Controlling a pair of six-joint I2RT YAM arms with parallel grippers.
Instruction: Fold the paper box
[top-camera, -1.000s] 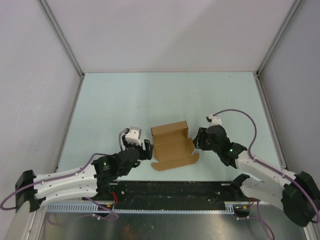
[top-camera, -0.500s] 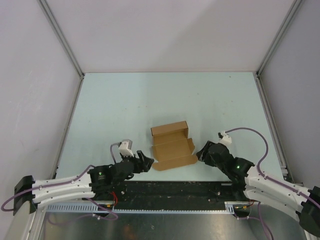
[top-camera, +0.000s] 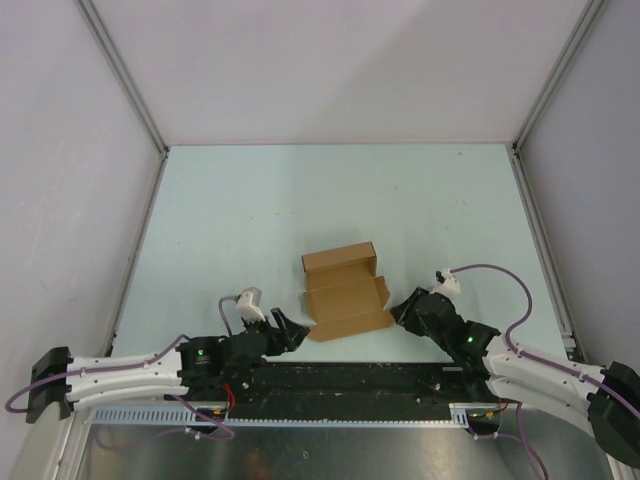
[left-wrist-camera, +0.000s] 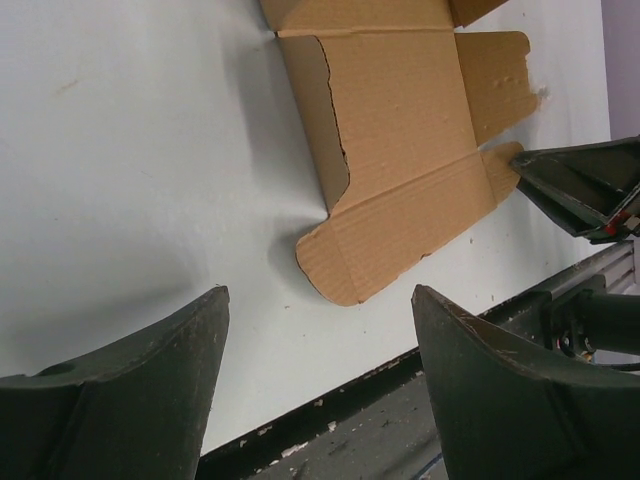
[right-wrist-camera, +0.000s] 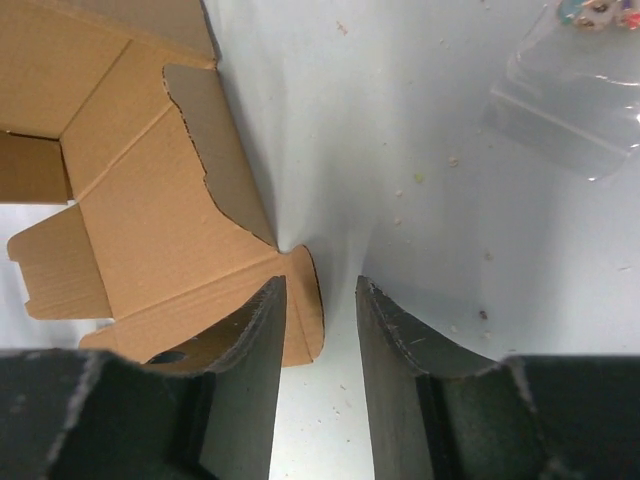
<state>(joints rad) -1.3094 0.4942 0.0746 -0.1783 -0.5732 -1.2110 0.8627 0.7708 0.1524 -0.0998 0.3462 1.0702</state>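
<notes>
The paper box (top-camera: 345, 290) is a brown cardboard sheet, partly folded, with its back wall raised and its flaps spread on the table. My left gripper (top-camera: 290, 327) is open, low, just off the box's front left corner; in the left wrist view (left-wrist-camera: 320, 292) the rounded front flap (left-wrist-camera: 345, 270) lies just beyond its fingertips. My right gripper (top-camera: 398, 308) sits at the front right corner, its jaws narrow but apart. In the right wrist view (right-wrist-camera: 320, 285) the left finger (right-wrist-camera: 250, 350) overlaps the box (right-wrist-camera: 120, 200) and the flap's rounded end shows in the gap, not pinched.
A clear plastic scrap (right-wrist-camera: 570, 100) lies on the pale table (top-camera: 300, 200) to the right of the box. The black base rail (top-camera: 340, 385) runs along the near edge just behind both grippers. Grey walls enclose the table on three sides.
Both arms have drawn back toward the near edge, from the box's sides to its front corners. The right jaws have narrowed. The box has not moved.
</notes>
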